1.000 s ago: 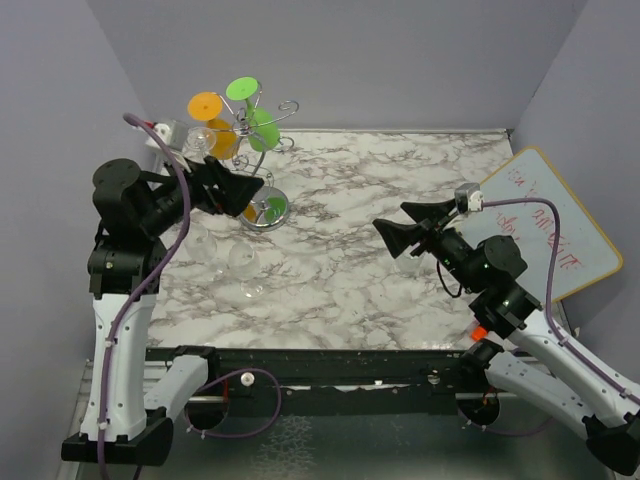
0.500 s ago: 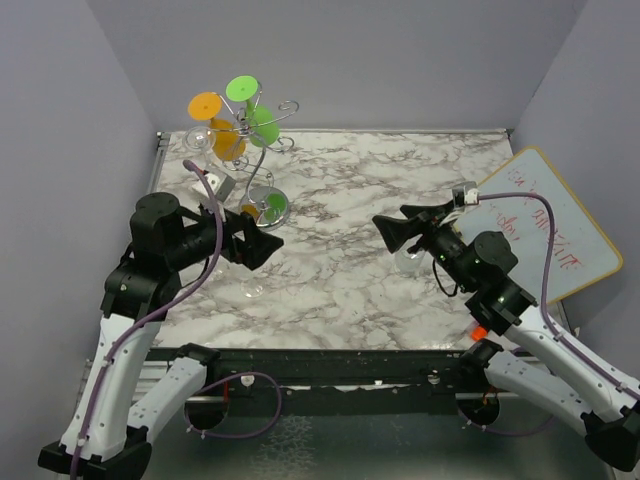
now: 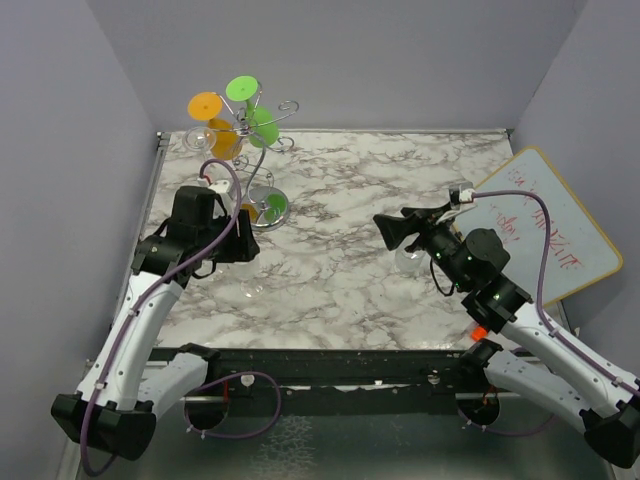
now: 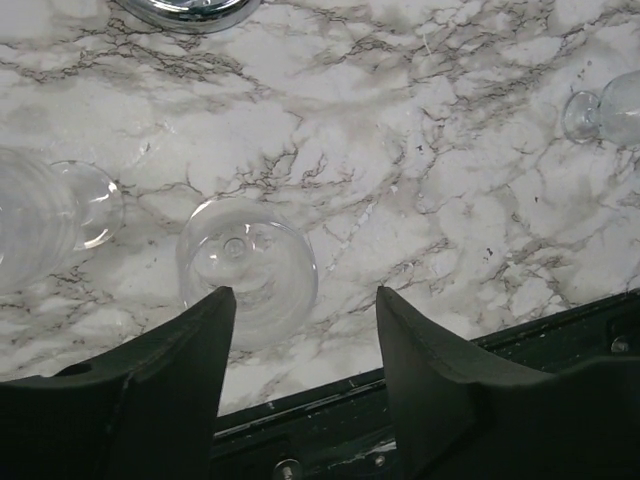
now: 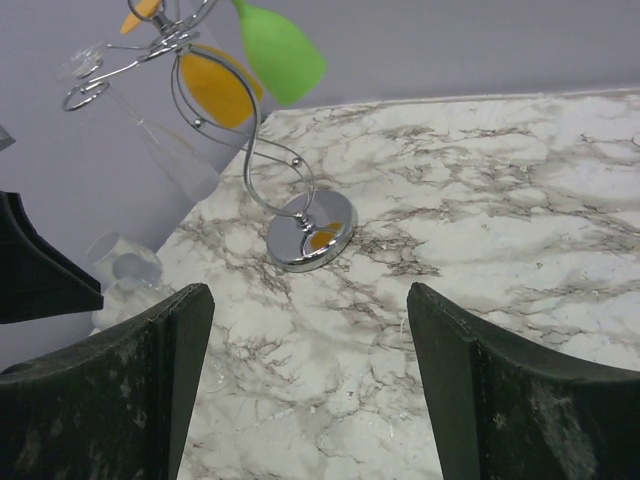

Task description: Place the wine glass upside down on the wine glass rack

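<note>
Top external: bringing the left gripper (image 3: 238,246) down and nearer, away from its raised spot of 1 second ago beside the wine glass rack (image 3: 258,150), and now aiming it at the near-left part of the tabletop (image 3: 350,180). Leaving the rack standing at the far left, already carrying an orange glass (image 3: 205,105) and a green glass (image 3: 241,88) hung foot-up, seemingly with 1 clear glass on its left side too.

Left wrist: looking straight down on a clear wine glass (image 4: 247,268) standing on the tabletop at the near left, well apart from the rack. Framing it between the fingers (image 4: 150,370), partly closed, above it and not touching; gripping nothing. Not showing clearly whether standing on foot or on rim. Also taking in 2 more clear pieces: a standing glass (image 4: 45,215) just left, and a far glass (image 4: 610,105) off to the right.

Right wrist: hovering the right gripper (image 5: 310,300) over the right half of the tabletop, fingers (image 5: 120,380) wide with nothing between them, facing the rack's shiny base (image 5: 312,232).

Judging from the shift: turning from the rack to fetching another glass, so pickup just starting and hanging not yet begun. Probably needing next a descent, a gentle closing on the thin glass, then inverting it toward a free curl.
</note>
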